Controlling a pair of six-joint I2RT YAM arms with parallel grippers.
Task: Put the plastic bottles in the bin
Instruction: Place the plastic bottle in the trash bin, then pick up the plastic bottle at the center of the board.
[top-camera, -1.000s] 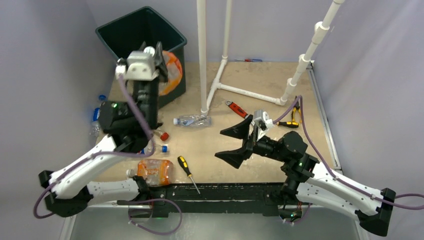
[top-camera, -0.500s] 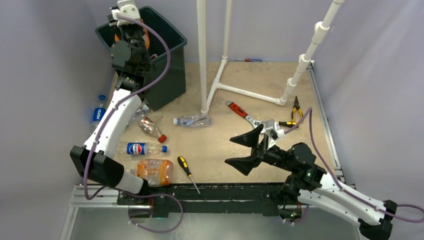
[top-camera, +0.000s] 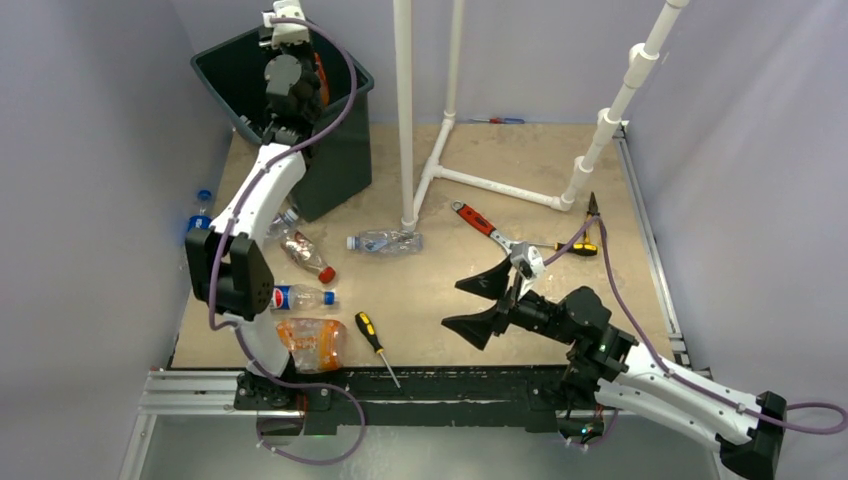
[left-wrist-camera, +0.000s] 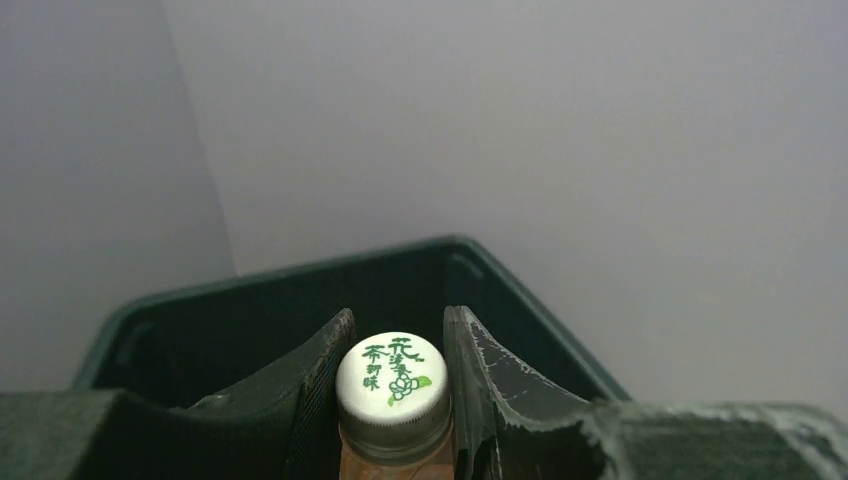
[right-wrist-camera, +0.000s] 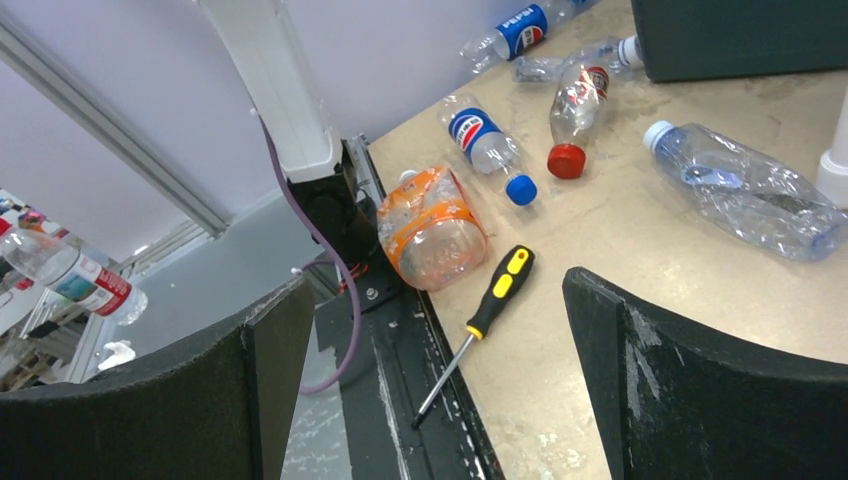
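Left claw (left-wrist-camera: 399, 322) grips a white-capped bottle (left-wrist-camera: 393, 385) over the bin (left-wrist-camera: 230, 325); right claw (right-wrist-camera: 437, 285) gapes wide.

Tan worktop (top-camera: 440, 290), scuffed. The bin (top-camera: 345, 155) stands at the far left corner. Just beside its foot lies a crushed clear bottle (top-camera: 281, 222), with a red-capped bottle (top-camera: 303, 253) near it. A blue-labelled bottle (top-camera: 198, 212) sits at the left edge. Nearer the front, a Pepsi bottle (top-camera: 298, 297) lies beside an orange-labelled bottle (top-camera: 312, 342) and a yellow-and-black screwdriver (top-camera: 369, 330). A flattened clear bottle (top-camera: 385, 241) lies centrally by the foot of the white pipe frame (top-camera: 480, 183). To the right are a red wrench (top-camera: 473, 218) and pliers (top-camera: 586, 247). A thin tool (top-camera: 497, 120) at the far edge is too small to identify.
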